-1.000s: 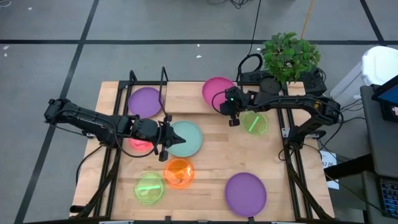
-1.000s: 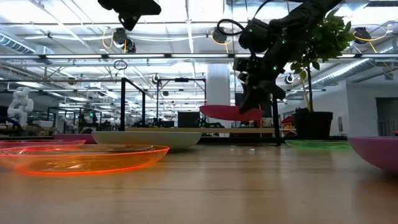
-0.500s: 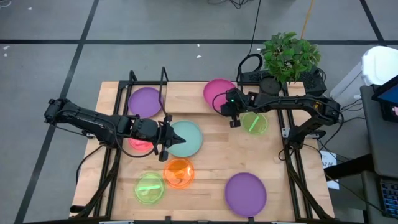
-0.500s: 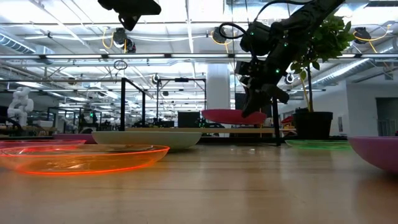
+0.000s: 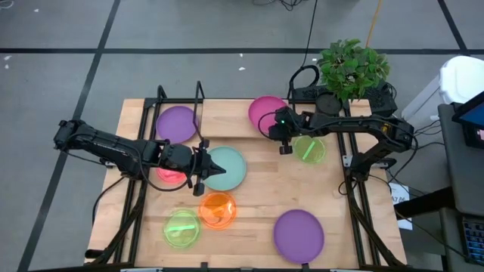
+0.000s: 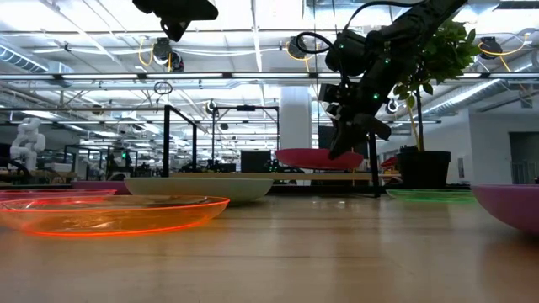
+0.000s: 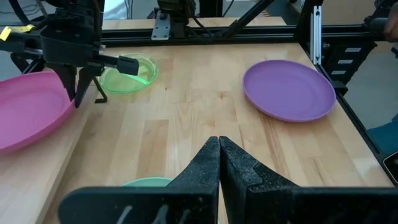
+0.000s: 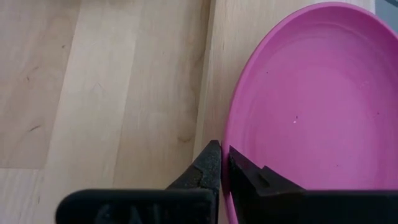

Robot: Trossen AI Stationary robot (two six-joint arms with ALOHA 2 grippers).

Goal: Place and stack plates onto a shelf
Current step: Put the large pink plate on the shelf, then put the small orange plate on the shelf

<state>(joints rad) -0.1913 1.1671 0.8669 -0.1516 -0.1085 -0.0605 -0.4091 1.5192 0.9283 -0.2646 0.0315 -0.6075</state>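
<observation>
My right gripper (image 5: 280, 138) is shut on a magenta plate (image 5: 265, 112) and holds it a little above the right end of the light-wood shelf (image 5: 223, 117). In the low view the plate (image 6: 316, 157) floats over the plank (image 6: 358, 177). A purple plate (image 5: 176, 123) lies on the table, left of the shelf. My left gripper (image 5: 204, 168) is shut on nothing and hangs high over the left rim of a teal plate (image 5: 231, 168), which lies flat on the table. My right gripper pinches the magenta plate's rim (image 8: 227, 152) on the side toward the table's near-right, one finger (image 8: 210, 163) outside the rim and one (image 8: 249, 173) over the plate's inside. The fingers slant down from the table's right. The plate is roughly level and lifted clear of the shelf.
Flat on the table lie a red plate (image 5: 170, 176), an orange plate (image 5: 218, 210), two green plates (image 5: 181, 227) (image 5: 308, 149) and a purple plate (image 5: 298, 234). A potted plant (image 5: 352, 68) stands at the far right. Black shelf frames (image 5: 160, 98) rise at the far left.
</observation>
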